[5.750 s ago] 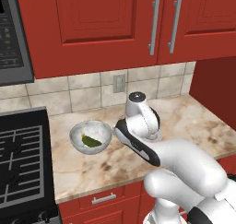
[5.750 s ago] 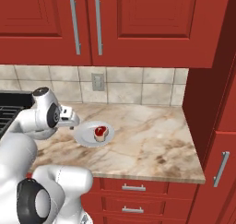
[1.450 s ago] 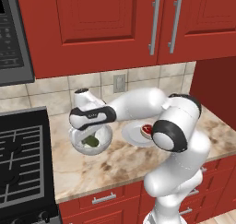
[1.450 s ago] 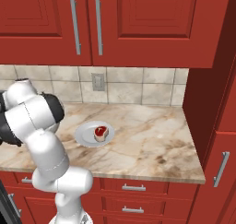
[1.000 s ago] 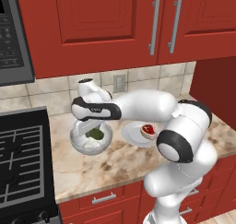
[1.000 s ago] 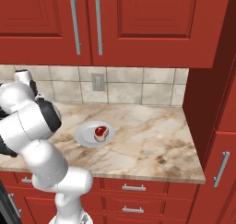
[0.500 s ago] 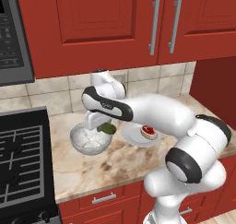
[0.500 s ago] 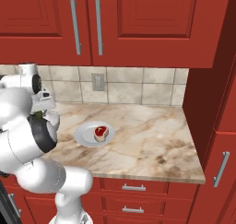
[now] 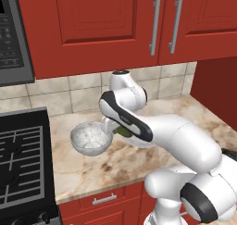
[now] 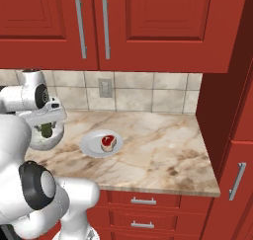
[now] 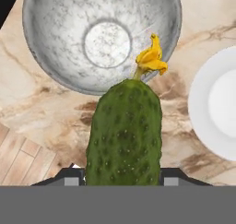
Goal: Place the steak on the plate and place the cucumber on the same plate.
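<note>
I'm working in a rendered home kitchen: red cabinets (image 10: 148,26) with metal handles fill the top of both base views, above a tiled backsplash (image 10: 143,93). A marble counter (image 10: 163,155) spans the middle, with a black stove (image 9: 21,159) at lower left and a microwave (image 9: 14,39) at upper left.

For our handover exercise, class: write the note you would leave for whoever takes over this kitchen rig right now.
Gripper: shut on the cucumber, lifted above the counter beside the grey speckled bowl, which is now empty.
Steak: lying on the plate.
Done: steak placed; cucumber picked out of the bowl.
Left: carry the cucumber over to the plate, set it down next to the steak, release.
</note>
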